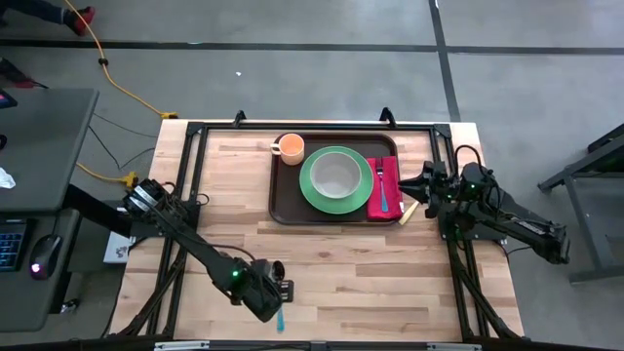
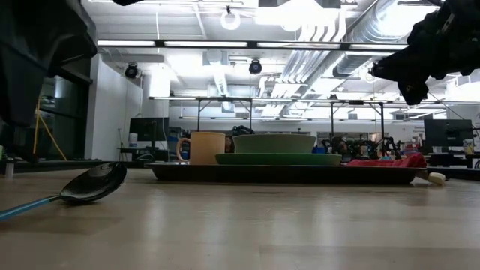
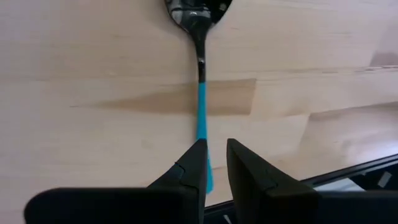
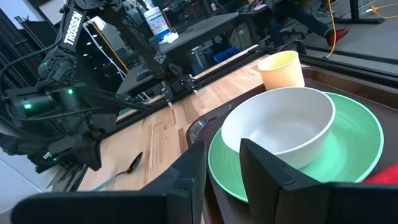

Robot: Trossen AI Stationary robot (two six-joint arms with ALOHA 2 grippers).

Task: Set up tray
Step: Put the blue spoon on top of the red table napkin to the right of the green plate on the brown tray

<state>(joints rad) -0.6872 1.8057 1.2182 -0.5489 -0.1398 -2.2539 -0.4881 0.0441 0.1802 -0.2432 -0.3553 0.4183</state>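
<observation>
Left gripper [image 1: 284,291] sits low at the table's [image 1: 361,263] near edge, fingers narrowly parted, beside the blue-handled spoon [image 3: 200,74] lying on the wood; a grip on it cannot be confirmed. The tray [image 1: 285,200] lies at the far centre, carrying cup [image 1: 290,148], green plate [image 1: 314,190], bowl [image 1: 336,173], red napkin [image 1: 386,193]. Right gripper [image 1: 408,183] hovers at the tray's right edge, slightly parted, empty.

The high view looks straight down on the whole table [image 1: 322,263]. The low view sits at tabletop level, facing across toward the room, with a spoon [image 2: 90,184] close by. The left wrist view looks down at that spoon from very near. The right wrist view faces across the tray [image 4: 205,124], also seen from above.
</observation>
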